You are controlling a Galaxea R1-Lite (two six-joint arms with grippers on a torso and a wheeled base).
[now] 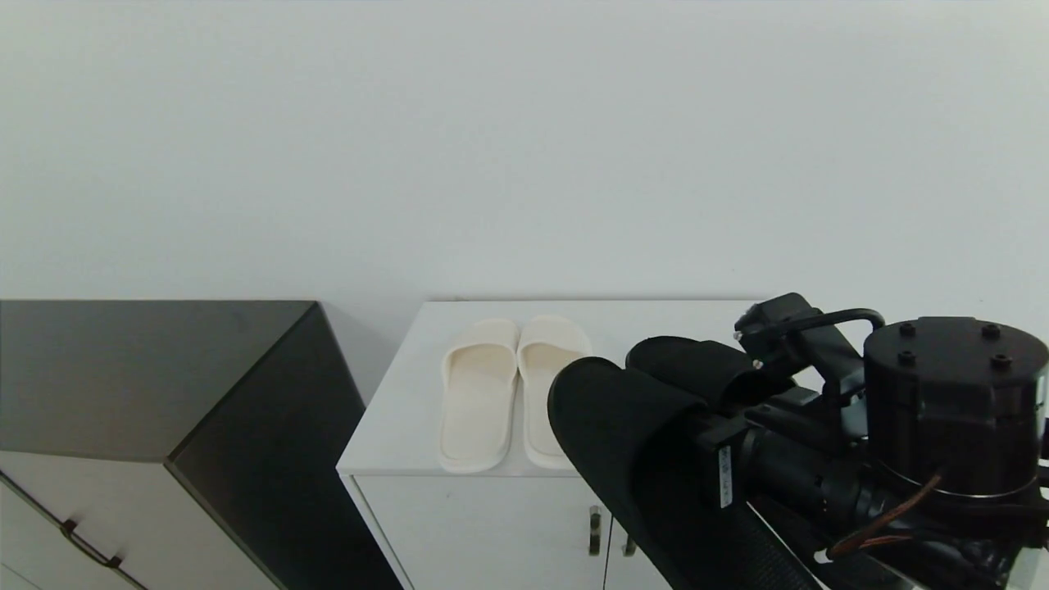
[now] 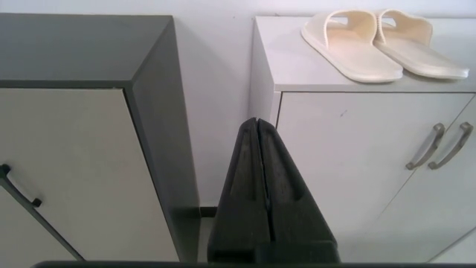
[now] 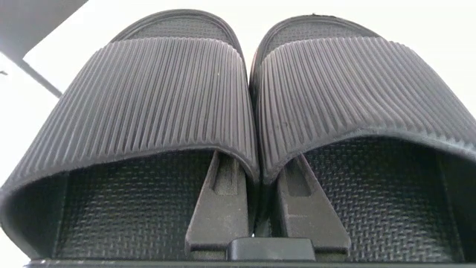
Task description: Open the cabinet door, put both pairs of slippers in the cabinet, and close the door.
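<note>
Holding both black slippers [image 3: 245, 97] squeezed together, the right gripper [image 3: 256, 160] hangs by the top of the white cabinet [image 1: 393, 426] — cream slippers [image 1: 512, 393] lie there. Its doors [image 1: 492, 533] are shut. The left gripper [image 2: 257, 123] is closed with nothing inside, facing the front — the upright handles [image 2: 422, 147] are near it.

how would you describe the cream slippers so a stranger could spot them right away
Find the white cabinet against the wall, beside the dark cabinet. A pair of cream slippers lies side by side on its top. Unlike the black slippers held by the right gripper, they are pale and untouched.
</note>
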